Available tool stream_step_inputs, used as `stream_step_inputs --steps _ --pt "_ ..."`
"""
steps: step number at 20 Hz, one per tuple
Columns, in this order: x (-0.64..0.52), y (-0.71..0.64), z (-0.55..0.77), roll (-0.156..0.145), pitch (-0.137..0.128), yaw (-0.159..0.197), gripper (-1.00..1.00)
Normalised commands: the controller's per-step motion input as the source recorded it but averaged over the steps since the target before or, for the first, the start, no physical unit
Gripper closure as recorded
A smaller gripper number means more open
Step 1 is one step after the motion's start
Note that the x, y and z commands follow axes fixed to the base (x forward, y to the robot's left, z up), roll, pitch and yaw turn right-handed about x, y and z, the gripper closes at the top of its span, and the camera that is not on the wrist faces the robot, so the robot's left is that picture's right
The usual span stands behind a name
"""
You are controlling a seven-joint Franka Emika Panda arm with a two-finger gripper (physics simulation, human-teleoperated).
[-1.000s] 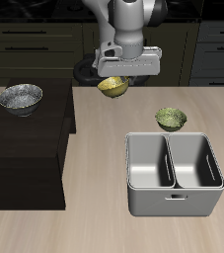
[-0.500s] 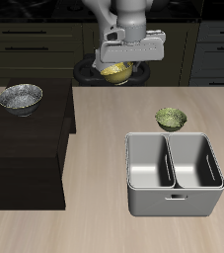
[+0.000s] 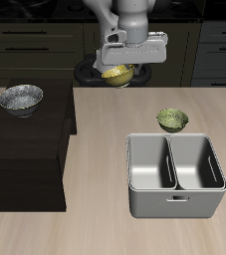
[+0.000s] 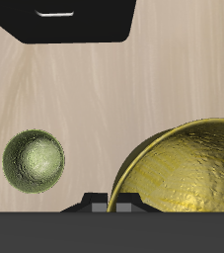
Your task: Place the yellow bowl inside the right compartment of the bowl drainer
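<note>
- Silver metal bowl (image 3: pixel 20 99) on top of the dark cabinet (image 3: pixel 25 149), well apart from the work; little risk there.
- Gripper (image 3: pixel 118 66) high above the table's back, shut on the rim of the yellow bowl (image 3: pixel 115 73). Thin grip on a glossy rim, so could slip and fall far.
- Yellow bowl tilted in the wrist view (image 4: pixel 187 170); might swing or twist on a fast move.
- Green bowl (image 3: pixel 172 120) just behind the bowl drainer (image 3: pixel 175 204), near the path; could get bumped on a low pass.
- Right compartment (image 3: pixel 150 163) beside the other well (image 3: pixel 197 163); easy to mix up, or to clip the divider and tip out.
</note>
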Motion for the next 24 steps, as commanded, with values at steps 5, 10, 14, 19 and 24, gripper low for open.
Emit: stream_step_inputs --steps 5,10,14,19,24 --pt "0.19 0.08 0.06 -0.003 0.017 0.002 1.00" --pt "0.33 0.07 0.12 -0.012 0.028 -0.012 1.00" --pt "0.36 0.08 0.17 -0.014 0.010 0.012 1.00" --pt "0.36 0.08 0.10 0.008 0.022 0.005 1.00" --pt "0.42 0.10 0.11 -0.014 0.004 0.020 1.00"
